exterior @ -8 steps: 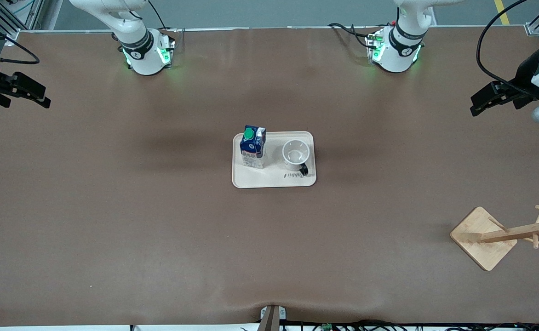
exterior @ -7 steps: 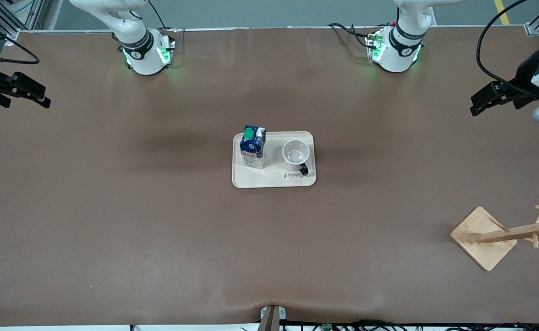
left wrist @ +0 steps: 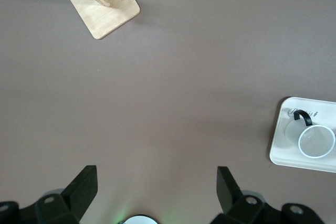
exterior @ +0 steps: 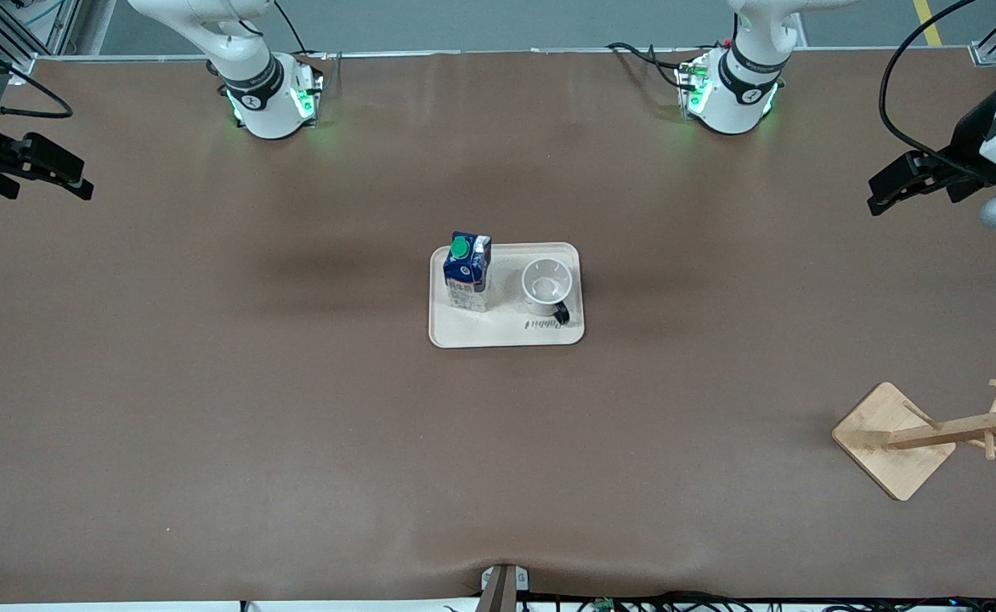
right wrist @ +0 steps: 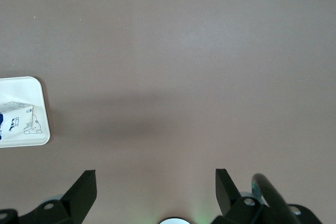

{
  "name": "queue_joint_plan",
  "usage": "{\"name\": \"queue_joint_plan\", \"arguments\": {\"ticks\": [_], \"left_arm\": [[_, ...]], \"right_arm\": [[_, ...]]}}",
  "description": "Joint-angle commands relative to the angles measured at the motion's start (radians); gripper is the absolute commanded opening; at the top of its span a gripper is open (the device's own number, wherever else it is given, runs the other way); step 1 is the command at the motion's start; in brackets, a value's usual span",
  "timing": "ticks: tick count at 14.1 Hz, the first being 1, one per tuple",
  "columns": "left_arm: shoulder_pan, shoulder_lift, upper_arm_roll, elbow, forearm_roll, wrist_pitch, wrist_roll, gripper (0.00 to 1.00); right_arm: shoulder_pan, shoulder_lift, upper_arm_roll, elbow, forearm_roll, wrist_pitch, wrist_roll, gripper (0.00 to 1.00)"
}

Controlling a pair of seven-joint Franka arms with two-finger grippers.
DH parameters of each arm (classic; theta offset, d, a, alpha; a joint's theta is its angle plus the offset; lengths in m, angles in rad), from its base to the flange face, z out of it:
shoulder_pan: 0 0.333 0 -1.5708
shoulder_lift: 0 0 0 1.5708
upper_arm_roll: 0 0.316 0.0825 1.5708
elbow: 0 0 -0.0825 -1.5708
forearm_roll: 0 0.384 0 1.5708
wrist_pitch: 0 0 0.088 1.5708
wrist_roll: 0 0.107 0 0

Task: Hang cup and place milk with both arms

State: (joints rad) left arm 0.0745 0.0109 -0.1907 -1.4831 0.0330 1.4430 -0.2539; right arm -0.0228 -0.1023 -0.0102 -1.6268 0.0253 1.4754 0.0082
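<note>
The white cup (exterior: 546, 285) with a black handle stands upright on a cream tray (exterior: 506, 336) at the table's middle; it also shows in the left wrist view (left wrist: 316, 141). The milk carton (exterior: 467, 272), dark blue with a green cap, stands on the same tray beside the cup, toward the right arm's end; its pale lower part shows in the right wrist view (right wrist: 16, 119). My left gripper (exterior: 880, 195) is open and empty, up high at the left arm's end of the table. My right gripper (exterior: 73, 183) is open and empty, up high at the right arm's end.
A wooden cup rack (exterior: 957, 429) with pegs on a square base (exterior: 880, 455) stands near the front camera at the left arm's end; it also shows in the left wrist view (left wrist: 102, 3). The brown table (exterior: 294, 425) spreads wide around the tray.
</note>
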Motion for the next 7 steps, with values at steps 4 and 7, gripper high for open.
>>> {"name": "queue_joint_plan", "arguments": {"ticks": [4,7], "left_arm": [[-0.117,0.093,-0.050,-0.008,0.002,0.003,-0.083,1.00],[-0.217,0.123,-0.058,-0.081,0.001,0.095,-0.282,1.00]], "right_arm": [[-0.011,0.019,-0.001,0.035,0.016,-0.015,-0.011,1.00],[-0.009,0.021,-0.001,0.036,0.016,-0.010,-0.010,1.00]]}}
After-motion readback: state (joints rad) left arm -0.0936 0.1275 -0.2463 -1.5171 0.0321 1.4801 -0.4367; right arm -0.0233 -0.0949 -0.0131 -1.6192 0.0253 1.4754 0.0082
